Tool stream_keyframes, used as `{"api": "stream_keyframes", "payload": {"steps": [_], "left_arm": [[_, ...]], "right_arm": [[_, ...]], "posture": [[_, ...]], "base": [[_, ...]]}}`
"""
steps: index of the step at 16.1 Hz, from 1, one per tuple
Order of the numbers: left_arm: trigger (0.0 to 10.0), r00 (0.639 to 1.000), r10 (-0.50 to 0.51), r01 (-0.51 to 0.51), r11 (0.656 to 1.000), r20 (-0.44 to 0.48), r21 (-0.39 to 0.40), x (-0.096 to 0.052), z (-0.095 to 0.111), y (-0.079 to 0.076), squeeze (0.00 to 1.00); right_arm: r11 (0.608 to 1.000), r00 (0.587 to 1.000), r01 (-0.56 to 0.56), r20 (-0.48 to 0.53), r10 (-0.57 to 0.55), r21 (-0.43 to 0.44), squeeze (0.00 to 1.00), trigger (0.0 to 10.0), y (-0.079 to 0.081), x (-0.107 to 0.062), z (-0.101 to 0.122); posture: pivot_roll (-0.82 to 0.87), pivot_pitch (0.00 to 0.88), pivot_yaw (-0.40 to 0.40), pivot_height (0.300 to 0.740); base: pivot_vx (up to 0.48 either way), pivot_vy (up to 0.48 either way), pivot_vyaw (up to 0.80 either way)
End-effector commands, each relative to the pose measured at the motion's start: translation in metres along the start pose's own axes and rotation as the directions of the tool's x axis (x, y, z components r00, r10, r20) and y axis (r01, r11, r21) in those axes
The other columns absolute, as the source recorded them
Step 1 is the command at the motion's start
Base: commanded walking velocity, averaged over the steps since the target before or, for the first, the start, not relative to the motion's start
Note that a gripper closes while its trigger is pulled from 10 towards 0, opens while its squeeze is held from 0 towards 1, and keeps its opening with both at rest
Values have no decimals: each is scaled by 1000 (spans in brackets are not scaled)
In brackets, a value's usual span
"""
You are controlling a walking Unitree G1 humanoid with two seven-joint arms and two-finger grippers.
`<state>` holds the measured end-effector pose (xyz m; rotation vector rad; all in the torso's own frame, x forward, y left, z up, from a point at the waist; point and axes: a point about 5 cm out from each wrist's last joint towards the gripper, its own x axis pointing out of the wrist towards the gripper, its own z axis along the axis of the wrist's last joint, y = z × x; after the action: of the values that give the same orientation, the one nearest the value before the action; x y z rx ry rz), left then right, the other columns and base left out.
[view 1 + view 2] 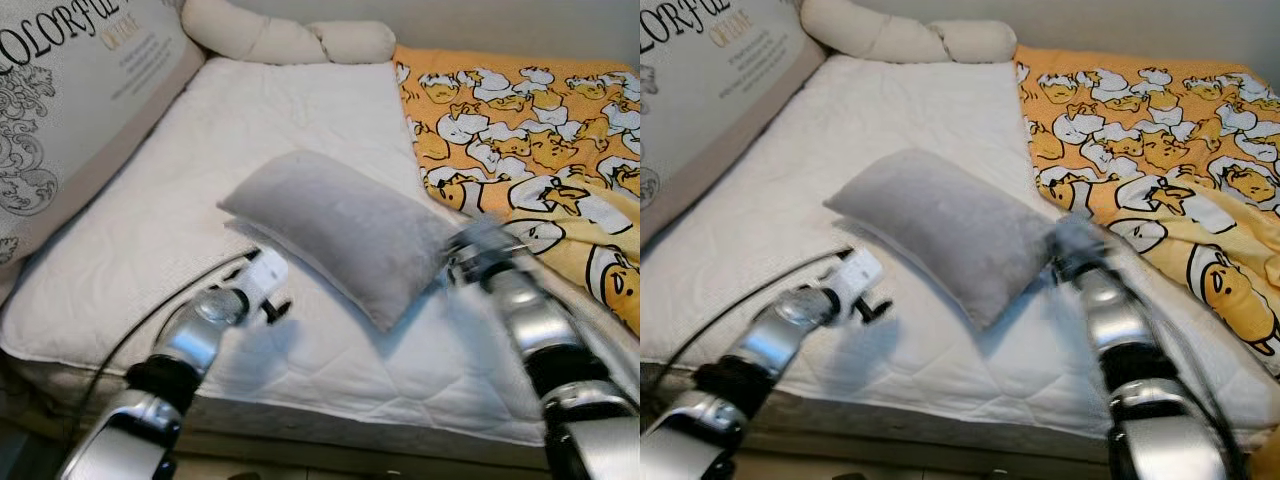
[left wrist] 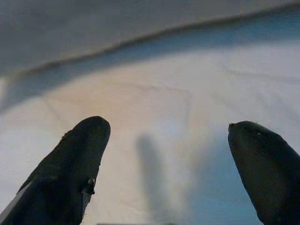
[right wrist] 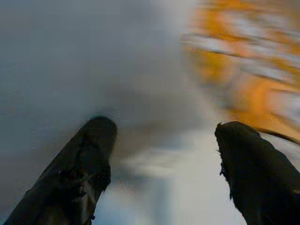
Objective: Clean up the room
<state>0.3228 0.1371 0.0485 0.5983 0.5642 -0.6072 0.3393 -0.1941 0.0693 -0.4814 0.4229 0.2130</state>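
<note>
Two open grippers, left (image 2: 164, 173) and right (image 3: 164, 173), are set at either near side of the pillow (image 1: 340, 232), seemingly to lift it off the mattress (image 1: 300, 110)

White quilted mattress (image 1: 300, 130), pale wall (image 1: 500, 20) behind, soft even light.

Two silver arms with black joint bands were noted. A black cable (image 1: 170, 300) was run along the left arm (image 1: 190, 345). Long black fingers (image 2: 70, 173), blunt-tipped, were fitted.
</note>
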Motion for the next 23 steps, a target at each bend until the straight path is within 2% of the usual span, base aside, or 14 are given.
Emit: {"api": "stream_keyframes", "payload": {"steps": [1,3,5,8,9,11,12,13,15,17,19,21,22,23], "left_arm": [[10000,1000,-27,27,1000,-16,2,4,5,-3,0],[10000,999,-41,40,999,-24,-18,7,8,-7,0],[10000,998,-55,53,995,-27,-82,15,13,-15,0],[10000,998,-62,60,989,-10,-136,20,19,-19,0],[10000,999,-49,51,986,16,-157,21,27,-19,0],[10000,999,16,-8,978,39,-208,19,33,-5,0],[10000,999,35,-26,977,36,-211,17,32,0,0],[10000,997,80,-74,972,21,-223,9,25,17,0],[10000,995,105,-103,972,-6,-212,1,12,30,0],[10000,991,127,-131,973,-33,-192,-4,2,38,0],[10000,977,199,-210,959,-73,-190,-18,-12,59,0],[10000,969,232,-245,949,-84,-199,-24,-16,69,0],[10000,965,250,-262,945,-85,-197,-27,-17,74,0],[10000,965,252,-263,945,-80,-197,-27,-16,74,0]], "right_arm": [[989,989,-149,19,149,-25,0,10000,19,0,5],[966,964,-260,48,260,-17,0,10000,33,-3,11],[854,852,-517,126,508,53,0,10000,51,-23,30],[759,761,-644,172,625,91,0,10000,53,-40,44],[702,702,-708,192,685,83,0,10000,57,-51,53],[621,620,-779,242,746,81,0,10000,62,-67,68],[611,608,-788,252,753,77,0,10000,62,-71,72],[645,642,-760,242,727,79,0,10000,54,-70,74],[689,690,-720,203,695,90,0,10000,42,-67,69],[704,709,-703,189,680,102,0,10000,34,-67,68],[715,718,-691,218,661,106,0,10000,21,-72,76],[746,748,-656,233,622,116,0,10000,13,-70,78],[799,801,-587,234,551,129,0,10000,3,-63,76],[874,877,-463,224,426,148,0,10000,-12,-51,72]], "posture": [[11,0,-1,740],[6,0,-2,740],[2,0,-6,740],[-3,0,-7,740],[-13,0,-4,740],[-18,0,-2,740],[-20,0,0,740],[-21,0,1,740],[-17,0,-3,740],[-17,0,-3,740],[6,0,-24,740],[10,0,-26,740],[9,0,-25,740],[6,0,-21,740]], "base": [[0,0,0],[0,0,0],[0,0,0],[0,0,0],[0,0,0],[0,0,0],[0,0,0],[0,0,0],[0,0,0],[0,0,0],[0,0,0],[0,0,0],[0,0,0],[0,0,0]]}}
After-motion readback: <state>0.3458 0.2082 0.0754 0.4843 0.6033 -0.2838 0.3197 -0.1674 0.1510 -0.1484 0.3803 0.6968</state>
